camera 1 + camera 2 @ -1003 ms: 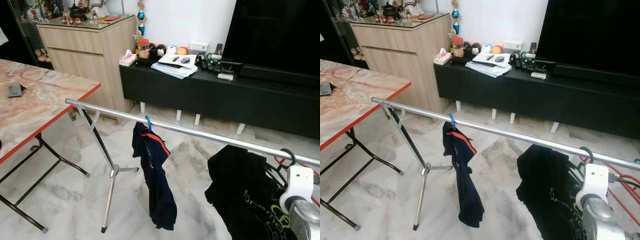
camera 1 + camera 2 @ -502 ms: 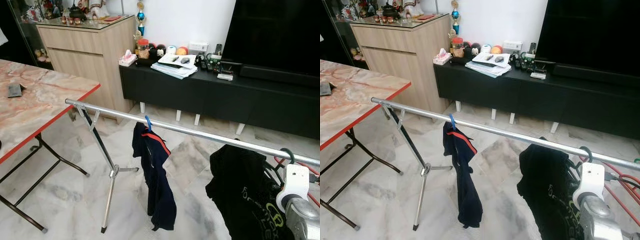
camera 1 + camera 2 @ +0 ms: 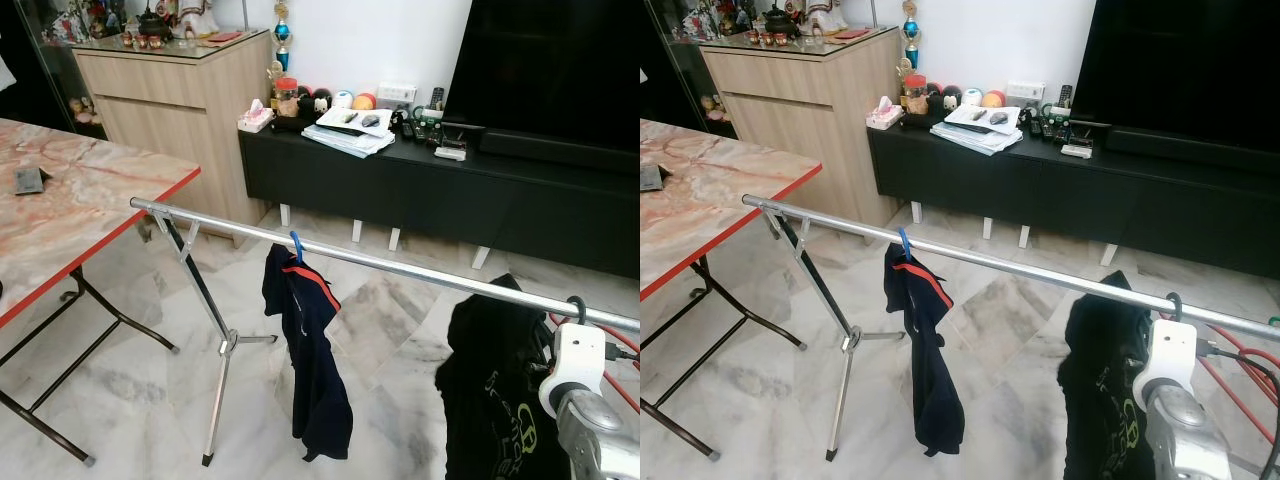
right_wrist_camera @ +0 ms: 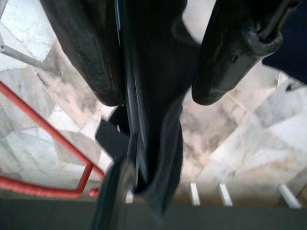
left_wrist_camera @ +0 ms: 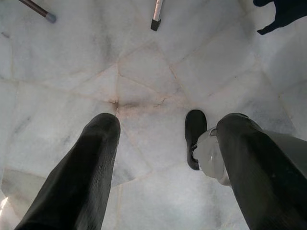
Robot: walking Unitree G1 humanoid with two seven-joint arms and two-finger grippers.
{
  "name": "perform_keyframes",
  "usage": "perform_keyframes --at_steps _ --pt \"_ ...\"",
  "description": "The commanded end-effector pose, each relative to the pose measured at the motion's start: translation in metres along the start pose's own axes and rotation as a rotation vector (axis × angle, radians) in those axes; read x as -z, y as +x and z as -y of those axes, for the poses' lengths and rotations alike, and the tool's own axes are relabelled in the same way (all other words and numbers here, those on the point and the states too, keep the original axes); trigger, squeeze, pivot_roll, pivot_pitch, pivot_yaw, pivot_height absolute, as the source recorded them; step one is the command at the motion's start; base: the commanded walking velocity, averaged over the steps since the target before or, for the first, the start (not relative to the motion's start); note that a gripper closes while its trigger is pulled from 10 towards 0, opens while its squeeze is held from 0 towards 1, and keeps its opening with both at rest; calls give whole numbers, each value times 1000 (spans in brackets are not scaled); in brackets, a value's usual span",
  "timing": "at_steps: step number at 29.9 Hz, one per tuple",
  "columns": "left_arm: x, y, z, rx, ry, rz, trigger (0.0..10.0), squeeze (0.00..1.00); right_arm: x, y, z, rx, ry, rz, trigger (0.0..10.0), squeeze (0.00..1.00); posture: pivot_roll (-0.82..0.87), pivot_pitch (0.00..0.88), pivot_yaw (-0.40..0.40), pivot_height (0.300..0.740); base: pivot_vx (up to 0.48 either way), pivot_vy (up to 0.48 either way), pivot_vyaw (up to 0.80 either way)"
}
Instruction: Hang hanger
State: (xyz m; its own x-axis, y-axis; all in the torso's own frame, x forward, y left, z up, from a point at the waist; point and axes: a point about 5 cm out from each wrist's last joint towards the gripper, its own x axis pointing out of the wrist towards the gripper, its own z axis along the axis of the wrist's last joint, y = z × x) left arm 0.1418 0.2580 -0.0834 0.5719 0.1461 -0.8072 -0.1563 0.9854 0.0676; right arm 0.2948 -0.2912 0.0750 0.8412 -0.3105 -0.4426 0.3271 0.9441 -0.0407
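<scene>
Step in hand: the right gripper [image 4: 153, 72] is open around a black hanger [image 4: 136, 143] carrying a black shirt [image 3: 1102, 400] up at the silver rail [image 3: 400, 268], near the rail's right end. The hanger's dark hook [image 3: 577, 308] shows at the rail, just above the arm's white wrist; I judge it is hooked on or about to be, but the frames do not settle whether it bears its own weight.

Right claw: its two black fingers [image 4: 81, 52] stand apart with the hanger and the dark cloth between them, so it is not pinching the hanger.

Left claw: the left gripper [image 5: 163, 158] hangs idle over the marble floor [image 5: 144, 72], fingers spread apart and holding nothing.

Task's thing: the hanger with the black shirt sits at the right end of the rail, well apart from the navy shirt [image 3: 305, 350] that hangs on a blue hanger [image 3: 296, 244] near the rail's middle.

Next move: judged from this, see that the hook sits fully over the rail, then draw the arm back without dragging the shirt. A red frame [image 4: 43, 143] lies close below the gripper and could snag.

Writing: the black shirt bears pale and green lettering, too folded and partial to read. No other label is legible.
</scene>
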Motion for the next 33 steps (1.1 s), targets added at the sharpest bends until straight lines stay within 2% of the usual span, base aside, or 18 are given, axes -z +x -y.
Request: perform_keyframes --at_steps 1,3,8,13,16,21,22,23,24,31,32,33 --pt "4 -1 -2 -2 8 -18 10000 0 -6 2 1 25 55 26 10000 0 8 0 22 740 0 0 0" --pt "4 -2 -6 -5 8 -17 10000 0 -10 4 1 30 95 38 10000 0 8 0 24 740 0 0 0" --pt "4 -3 -9 -7 8 -17 10000 0 -11 8 1 52 129 27 10000 0 10 0 27 740 0 0 0" --pt "2 -2 -9 -5 10 -14 10000 0 6 14 -2 88 206 -55 10000 0 20 0 30 740 0 0 0" --pt "0 -1 -8 -4 12 -13 10000 0 12 16 -6 105 254 -77 10000 0 24 0 35 740 0 0 0" --pt "-1 -1 -6 -4 15 -13 10000 0 14 18 -8 114 282 -84 10000 0 28 0 37 740 0 0 0" --pt "-1 -1 -7 -6 16 -13 10000 0 14 19 -10 113 283 -87 7451 0 29 0 38 740 0 0 0" --pt "-1 -1 -7 -6 17 -13 10000 0 15 20 -11 114 285 -87 7451 0 29 0 38 740 0 0 0" --pt "-1 -1 -7 -6 17 -13 10000 0 15 20 -11 116 287 -87 0 0 30 0 38 740 0 0 0" --pt "0 -1 -7 -8 18 -11 10000 0 7 24 -16 105 301 -46 0 0 32 0 40 740 0 0 0" --pt "0 -1 -7 -8 18 -11 10000 0 5 24 -16 103 295 -32 863 0 33 0 41 740 0 0 0" --pt "0 -1 -7 -8 19 -11 10000 0 0 25 -17 99 285 -2 4471 0 34 0 41 740 0 0 0"
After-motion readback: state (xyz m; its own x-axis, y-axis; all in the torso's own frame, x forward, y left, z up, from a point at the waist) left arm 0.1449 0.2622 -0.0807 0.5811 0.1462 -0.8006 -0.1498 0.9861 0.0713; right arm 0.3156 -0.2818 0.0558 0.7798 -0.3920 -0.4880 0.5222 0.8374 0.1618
